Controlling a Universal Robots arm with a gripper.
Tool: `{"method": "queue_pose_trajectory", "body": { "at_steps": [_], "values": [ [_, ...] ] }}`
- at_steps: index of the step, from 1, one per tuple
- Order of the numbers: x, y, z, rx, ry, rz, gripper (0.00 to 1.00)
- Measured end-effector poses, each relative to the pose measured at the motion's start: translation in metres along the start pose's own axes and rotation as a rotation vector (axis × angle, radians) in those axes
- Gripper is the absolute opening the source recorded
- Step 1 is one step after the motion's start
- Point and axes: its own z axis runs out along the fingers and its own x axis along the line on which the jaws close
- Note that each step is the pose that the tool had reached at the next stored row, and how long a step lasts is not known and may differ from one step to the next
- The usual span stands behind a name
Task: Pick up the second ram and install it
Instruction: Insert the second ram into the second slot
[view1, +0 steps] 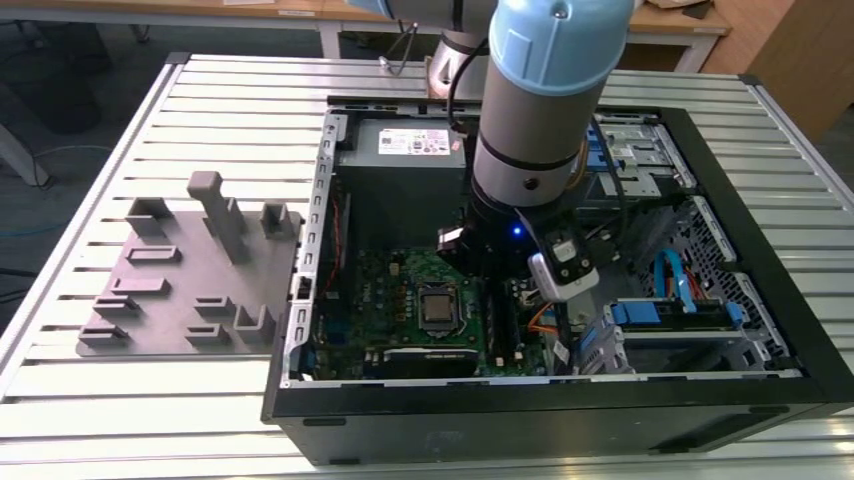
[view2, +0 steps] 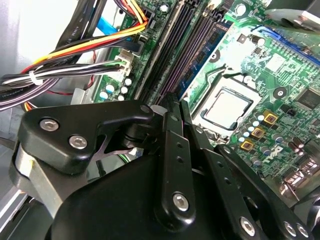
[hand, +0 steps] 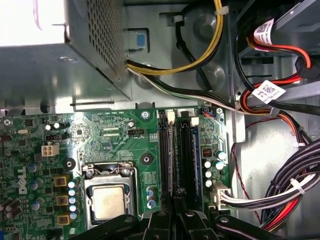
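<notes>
The second ram (hand: 173, 160) is a thin dark strip standing on edge in a memory slot of the green motherboard (hand: 100, 135), just beside the silver CPU (hand: 110, 202). My gripper (hand: 174, 207) is over the middle of that strip, its two black fingers (view2: 170, 130) drawn together and shut. The second wrist view puts the gripper (view2: 176, 102) right over the slot's middle; I cannot tell whether the tips touch the stick. In the exterior view the arm reaches down into the open computer case, with the gripper (view1: 497, 290) low beside the CPU (view1: 438, 303).
A grey fixture tray (view1: 174, 290) with upright blocks lies on the slatted table at the exterior view's left. The power supply (view1: 400, 150) fills the case's far end. Bundled cables (hand: 290, 190) crowd the side beyond the slots. Black case walls (view1: 534, 410) enclose the board.
</notes>
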Motion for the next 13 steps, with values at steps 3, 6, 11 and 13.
{"method": "queue_pose_trajectory", "body": {
  "at_steps": [3, 6, 11, 13],
  "values": [
    [0.0000, -0.0001, 0.0008, 0.0014, 0.0001, 0.000, 0.11],
    [0.0000, -0.0001, 0.0018, 0.0013, -0.0001, 0.000, 0.11],
    [-0.0003, 0.0000, 0.0021, 0.0012, -0.0001, 0.000, 0.11],
    [-0.0004, 0.0002, 0.0010, -0.0003, -0.0006, 0.000, 0.11]
  ]
}}
